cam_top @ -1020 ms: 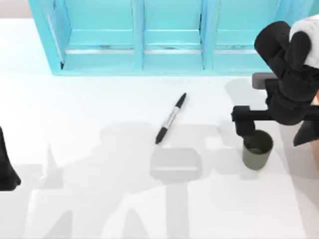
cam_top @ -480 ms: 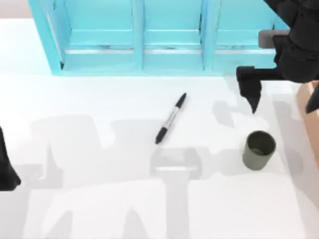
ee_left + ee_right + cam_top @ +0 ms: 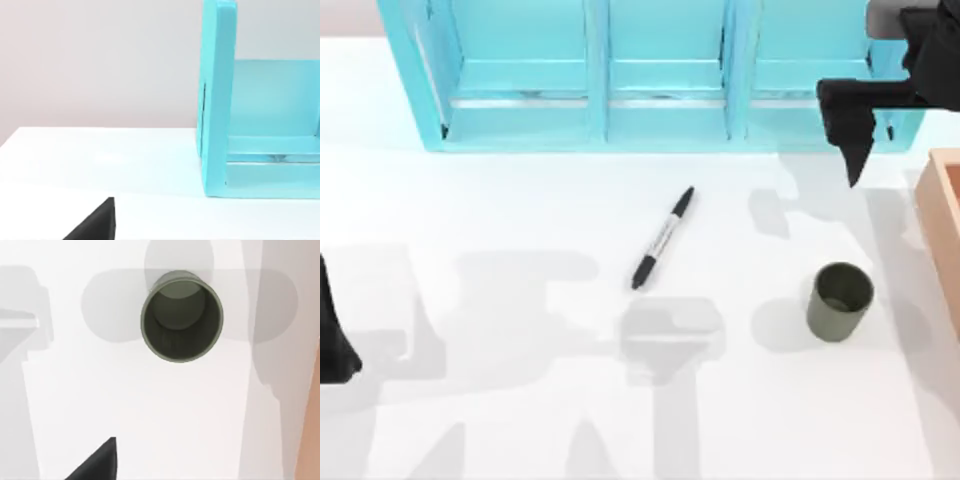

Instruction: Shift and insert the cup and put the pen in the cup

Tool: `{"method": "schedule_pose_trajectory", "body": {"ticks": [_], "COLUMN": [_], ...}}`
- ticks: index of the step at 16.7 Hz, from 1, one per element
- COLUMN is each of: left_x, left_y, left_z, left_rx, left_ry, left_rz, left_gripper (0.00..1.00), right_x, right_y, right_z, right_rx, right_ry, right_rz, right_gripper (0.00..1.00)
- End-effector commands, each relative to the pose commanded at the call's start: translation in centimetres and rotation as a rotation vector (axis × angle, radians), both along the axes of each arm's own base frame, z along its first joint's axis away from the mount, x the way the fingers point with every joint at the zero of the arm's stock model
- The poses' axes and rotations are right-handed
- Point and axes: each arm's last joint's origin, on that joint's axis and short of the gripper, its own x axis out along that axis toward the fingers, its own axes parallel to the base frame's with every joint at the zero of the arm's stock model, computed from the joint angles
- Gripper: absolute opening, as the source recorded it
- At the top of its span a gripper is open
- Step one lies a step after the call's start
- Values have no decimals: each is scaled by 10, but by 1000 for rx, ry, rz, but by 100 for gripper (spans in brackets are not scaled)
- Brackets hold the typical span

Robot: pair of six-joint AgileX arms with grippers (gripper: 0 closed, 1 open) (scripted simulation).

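The olive-grey cup (image 3: 840,301) stands upright on the white table at the right, its dark inside facing up; from the right wrist view I look straight down into the cup (image 3: 181,316). The black pen (image 3: 662,238) with a pale middle lies slanted near the table's centre, well left of the cup. My right gripper (image 3: 910,160) hangs open and empty high at the back right, behind the cup and apart from it. One of its dark fingertips (image 3: 97,462) shows in its wrist view. My left arm (image 3: 332,340) is parked at the left edge.
A turquoise shelf unit (image 3: 600,120) with open compartments runs along the back; its end panel (image 3: 217,100) shows in the left wrist view. A wooden box (image 3: 942,225) sits at the right edge beside the cup. Open table lies between pen and cup.
My right gripper has let go of the cup, lifting and drawing back toward the back right. The cup stays upright where it was set. Pen and left arm are unmoved.
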Motion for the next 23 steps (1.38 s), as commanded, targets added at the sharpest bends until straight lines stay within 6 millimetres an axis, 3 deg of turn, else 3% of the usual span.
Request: {"method": "schedule_pose_trajectory", "body": {"ticks": [3, 6, 12, 17, 19, 23], "left_x": [0, 0, 0, 0, 0, 0], "left_y": [0, 0, 0, 0, 0, 0], "left_z": [0, 0, 0, 0, 0, 0], "left_rx": [0, 0, 0, 0, 0, 0], "left_ry": [0, 0, 0, 0, 0, 0], "left_rz": [0, 0, 0, 0, 0, 0], "left_gripper": [100, 100, 100, 100, 100, 100], "right_x": [1, 15, 54, 70, 71, 72], "right_y": [2, 19, 82, 136, 144, 142], "right_z": [-2, -16, -73, -126, -134, -134], "right_rx": [0, 22, 104, 186, 200, 195], "right_ry": [1, -11, -34, -35, -34, -33], "right_rz": [2, -38, -285, -437, -447, -451], "right_gripper": [100, 100, 100, 100, 100, 100]}}
